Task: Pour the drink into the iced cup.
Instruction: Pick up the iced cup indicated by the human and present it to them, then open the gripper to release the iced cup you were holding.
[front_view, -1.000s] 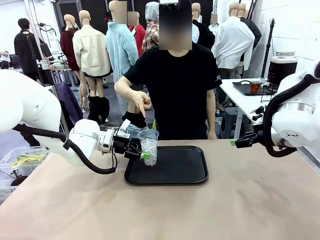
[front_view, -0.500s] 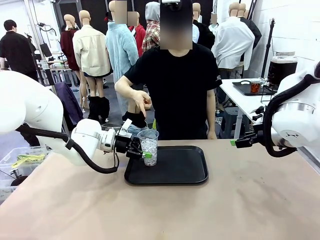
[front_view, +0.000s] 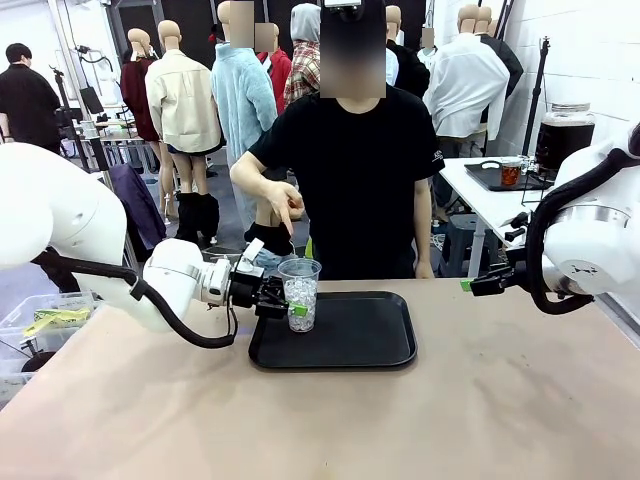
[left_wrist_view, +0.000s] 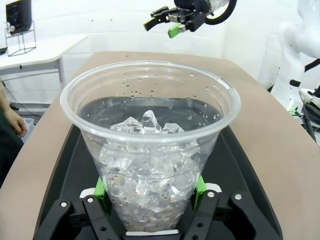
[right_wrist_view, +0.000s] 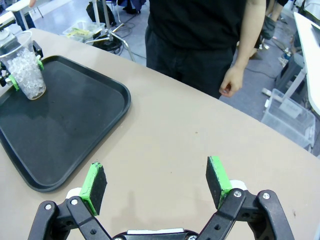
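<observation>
1. The drink (front_view: 560, 148) is well away from the action, in a big glass jar (front_view: 563, 135) on the white side table (front_view: 480, 205) at far right. Through the glass it looks near black, and a metal lid (front_view: 571, 107) caps it.
2. Now the cup (left_wrist_view: 150, 150): clear thin plastic, tapered, with a wide rolled rim. It is packed with chunky, glassy ice, and fine droplets speckle the inner wall. It stands upright on the left end of the tray (front_view: 370, 345).
3. That tray is black, matt and flat, with rounded corners and a low raised lip. It lies on the smooth tan table (front_view: 480, 420).
4. The left gripper (left_wrist_view: 149, 192) comes in level from the left. Its green pads (left_wrist_view: 199, 184) lie against the cup's lower wall on either side, so the jaws are drawn in to the cup's width and clasp it. The cup's base is on the tray.
5. The right gripper (right_wrist_view: 157, 182) hangs over bare table on the right, well apart from the tray. Its jaws are spread wide, with nothing between the ribbed green pads.
6. The person's hand (front_view: 283, 205) hangs just above the cup, fingers pointing down. I can't tell whether it holds anything.
</observation>
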